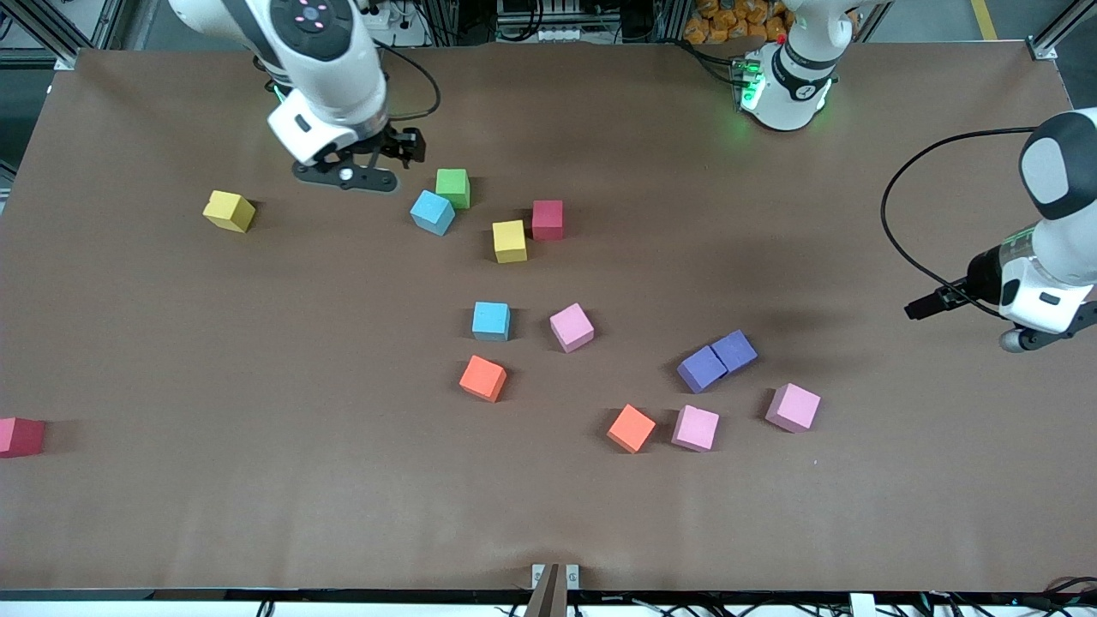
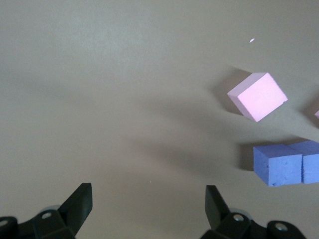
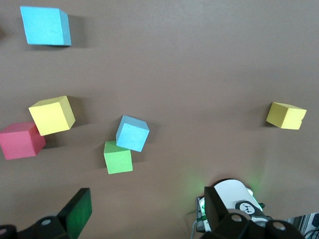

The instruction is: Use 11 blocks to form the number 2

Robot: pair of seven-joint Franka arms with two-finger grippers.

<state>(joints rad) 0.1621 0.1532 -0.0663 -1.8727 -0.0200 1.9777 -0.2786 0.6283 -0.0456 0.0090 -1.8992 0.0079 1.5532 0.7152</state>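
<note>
The brown table [image 1: 171, 480] carried the blocks loose and scattered; no number 2 was formed yet.

The right gripper [image 1: 377, 158] hung over the table near the right arm's base, beside the green block [image 1: 452, 187]. Its fingers [image 3: 79, 211] stood wide apart and held nothing. The left gripper [image 1: 930, 304] hung over the left arm's end of the table, also fully open and empty.

The green block touched a light blue block [image 1: 432, 212]. A yellow block [image 1: 510, 241] and a red block [image 1: 548, 219] lay close together, toward the left arm's end from these. Nearer to the front camera were a second light blue block [image 1: 491, 320], a pink block [image 1: 572, 326] and an orange block [image 1: 482, 378]. The two purple blocks [image 1: 716, 360] touched each other.

I judged the blocks to be light and a little soft, with a matte surface that should not slip. The best hold seemed to be on two opposite flat faces, at the middle. For touching blocks, the free faces should be taken.
</note>
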